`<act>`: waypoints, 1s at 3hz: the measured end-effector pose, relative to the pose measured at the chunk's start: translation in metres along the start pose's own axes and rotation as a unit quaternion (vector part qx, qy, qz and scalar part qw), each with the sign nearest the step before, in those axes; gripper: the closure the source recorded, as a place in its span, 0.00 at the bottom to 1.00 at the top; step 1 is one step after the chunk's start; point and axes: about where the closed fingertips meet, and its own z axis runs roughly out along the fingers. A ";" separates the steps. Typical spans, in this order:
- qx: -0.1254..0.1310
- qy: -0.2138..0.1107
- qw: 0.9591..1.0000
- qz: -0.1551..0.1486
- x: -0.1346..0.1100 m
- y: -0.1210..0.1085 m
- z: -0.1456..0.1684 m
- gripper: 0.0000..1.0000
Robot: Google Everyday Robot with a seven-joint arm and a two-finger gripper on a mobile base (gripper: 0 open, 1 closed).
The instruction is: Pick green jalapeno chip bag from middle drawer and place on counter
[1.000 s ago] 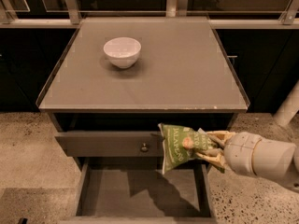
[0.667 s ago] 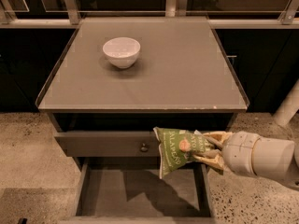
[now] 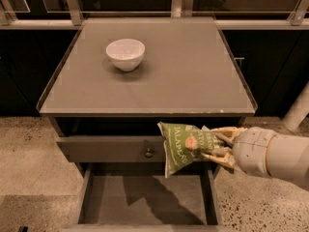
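Your gripper (image 3: 218, 146) is clamped on the bag (image 3: 183, 147) at its right end. The bag sticks out leftward, in the air over the open drawer (image 3: 145, 202), just below the counter (image 3: 169, 76) front edge.

The green jalapeno chip bag (image 3: 186, 146) — with a round orange-red emblem — is held in the cream gripper (image 3: 213, 147) over the grey middle drawer (image 3: 145, 203).
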 end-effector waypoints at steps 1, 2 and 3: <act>0.014 -0.003 0.999 -0.032 -0.030 -0.024 -0.017 1.00; 0.013 -0.014 0.999 -0.050 -0.046 -0.056 -0.026 1.00; 0.005 -0.047 0.997 -0.056 -0.054 -0.095 -0.022 1.00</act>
